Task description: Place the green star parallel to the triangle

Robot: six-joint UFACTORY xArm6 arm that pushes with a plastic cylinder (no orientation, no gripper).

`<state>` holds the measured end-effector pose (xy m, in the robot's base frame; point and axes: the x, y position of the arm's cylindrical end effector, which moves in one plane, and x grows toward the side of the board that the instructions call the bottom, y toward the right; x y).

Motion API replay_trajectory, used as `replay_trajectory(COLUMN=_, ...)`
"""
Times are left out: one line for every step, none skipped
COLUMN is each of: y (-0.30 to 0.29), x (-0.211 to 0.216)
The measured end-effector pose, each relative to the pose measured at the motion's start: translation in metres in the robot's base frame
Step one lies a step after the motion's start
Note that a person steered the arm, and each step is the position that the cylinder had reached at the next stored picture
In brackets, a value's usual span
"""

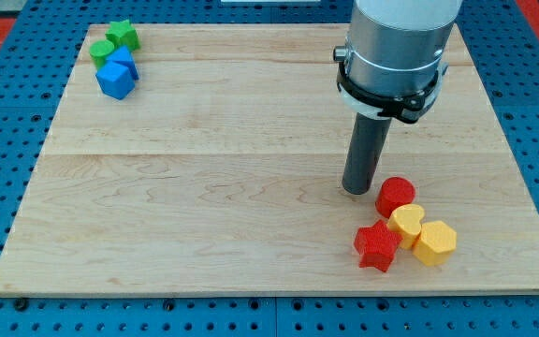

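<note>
Clearly the green star (123,36), light, rigid, slides easily; push its flat side. My tip (356,190), fingerless, sits far toward four o'clock.

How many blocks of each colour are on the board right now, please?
Green: 2, a star and another green block
Blue: 2, and
Red: 2, a cylinder and a star
Yellow: 2, a heart and a hexagon
Total: 8
</note>
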<state>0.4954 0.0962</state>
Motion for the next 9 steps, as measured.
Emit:
replay_trajectory(y=0.0, x=0.0)
replay_trajectory(y=-0.002, x=-0.006)
replay_trajectory(y=0.032, x=-0.039)
replay_trajectory(y=-0.017, x=-0.099)
replay_trajectory(y=-0.125, x=-0.064)
replay_trajectory(y=-0.288, x=-0.067)
replay_trajectory(y=-0.396, x=-0.088)
replay_trajectory(y=-0.401, x=-0.091)
replay_trajectory(y=-0.401, x=-0.139)
